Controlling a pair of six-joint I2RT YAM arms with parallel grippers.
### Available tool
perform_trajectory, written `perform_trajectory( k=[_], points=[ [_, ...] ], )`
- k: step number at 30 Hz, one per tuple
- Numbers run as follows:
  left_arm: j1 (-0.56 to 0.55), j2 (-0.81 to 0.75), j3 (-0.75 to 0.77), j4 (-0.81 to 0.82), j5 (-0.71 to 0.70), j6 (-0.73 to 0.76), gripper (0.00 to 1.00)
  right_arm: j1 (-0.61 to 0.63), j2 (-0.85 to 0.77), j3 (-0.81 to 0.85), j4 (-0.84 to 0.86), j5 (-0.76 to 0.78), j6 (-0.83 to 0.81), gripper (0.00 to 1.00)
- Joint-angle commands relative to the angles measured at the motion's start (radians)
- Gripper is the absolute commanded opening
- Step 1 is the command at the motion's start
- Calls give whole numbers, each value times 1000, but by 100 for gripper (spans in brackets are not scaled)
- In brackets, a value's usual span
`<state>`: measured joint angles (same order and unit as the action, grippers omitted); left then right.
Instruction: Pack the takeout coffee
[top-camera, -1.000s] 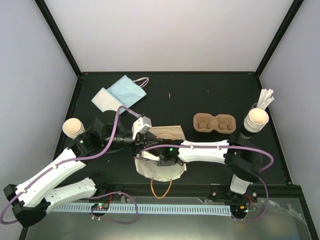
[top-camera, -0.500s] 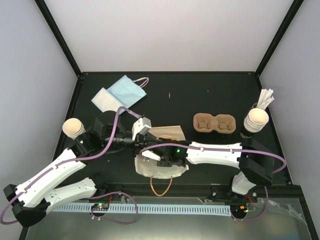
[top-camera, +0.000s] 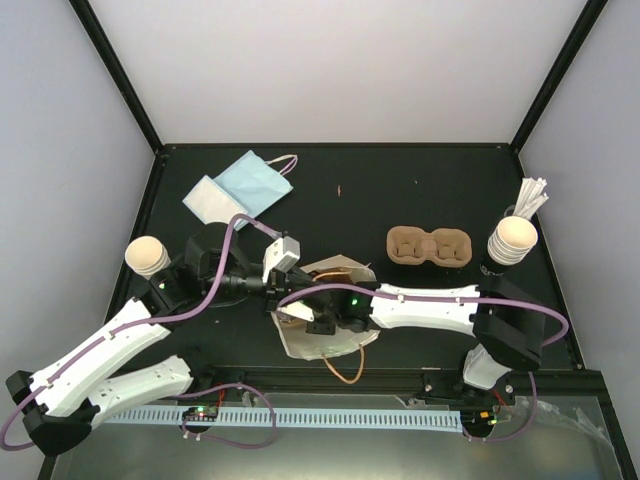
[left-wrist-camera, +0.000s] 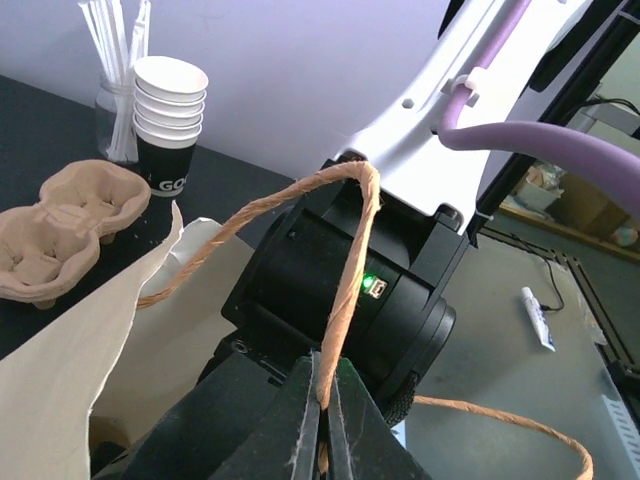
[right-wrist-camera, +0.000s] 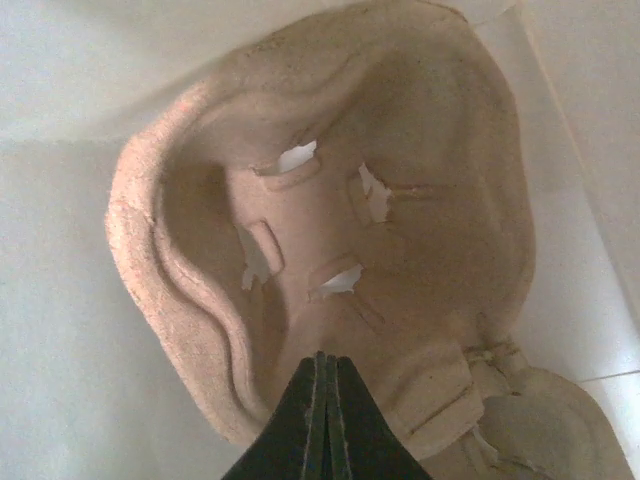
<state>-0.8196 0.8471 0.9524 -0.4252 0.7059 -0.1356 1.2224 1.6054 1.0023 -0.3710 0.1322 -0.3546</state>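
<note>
Takeout coffee stood upright near table's left edge, just beside left arm, well apart from white paper bag at centre front. Only legible letters, "GO", showed on black cup under nested cup stack at far right, white sticks behind. Bag held pulp tray; two-cup carrier sat on table between bag and stack. Left claw clenched on bag's twine handle, looped upward. Right arm reached into bag; right claw clenched, tips against tray, grip on it unclear.
</note>
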Motion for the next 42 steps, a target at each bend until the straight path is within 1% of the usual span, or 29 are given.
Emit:
perform_trajectory(
  k=[1, 4, 7, 10, 14, 15, 19, 22, 24, 26, 27, 31, 34, 35, 38, 40, 42],
  points=[
    [-7, -6, -27, -7, 42, -6, 2, 2, 49, 51, 99, -23, 18, 1],
    [-6, -9, -24, -23, 34, -2, 2, 7, 70, 51, 73, 17, 13, 1],
    [-7, -17, -20, -30, 22, -4, 2, 9, 57, 21, 66, 53, 10, 1],
    [-6, -24, -13, -36, 0, -10, 8, 35, 49, -6, 50, 104, -4, 1],
    [-6, -32, 14, -86, -72, -17, 27, 78, 48, -28, 42, 147, 18, 1],
    [-6, -35, 24, -111, -103, -21, 34, 85, 49, -30, 45, 157, 25, 1],
    [-10, -36, 87, -258, -264, -39, 54, 104, 76, -15, 44, 206, 39, 1],
    [-17, -44, 119, -348, -315, -24, 65, 127, 105, 8, 45, 232, 39, 1],
    [-24, -59, 118, -377, -340, -6, 72, 140, 119, 23, 47, 245, 42, 1],
    [-26, -72, 122, -405, -374, 4, 81, 143, 129, 34, 46, 253, 45, 1],
    [-27, -75, 126, -413, -380, 7, 84, 143, 134, 38, 45, 257, 46, 1],
    [-45, -76, 149, -452, -399, 8, 88, 143, 157, 60, 31, 292, 46, 1],
    [-54, -58, 194, -512, -463, 14, 89, 143, 170, 78, 29, 311, 50, 1],
    [-54, -58, 212, -521, -498, 13, 90, 142, 174, 83, 29, 315, 53, 1],
    [-47, -57, 290, -545, -713, -57, 98, 142, 178, 86, 33, 327, 57, 1],
    [-33, -47, 348, -552, -776, -80, 99, 142, 177, 83, 35, 332, 58, 1],
    [-12, -34, 391, -548, -794, -96, 99, 143, 174, 80, 38, 333, 57, 1]
  ],
)
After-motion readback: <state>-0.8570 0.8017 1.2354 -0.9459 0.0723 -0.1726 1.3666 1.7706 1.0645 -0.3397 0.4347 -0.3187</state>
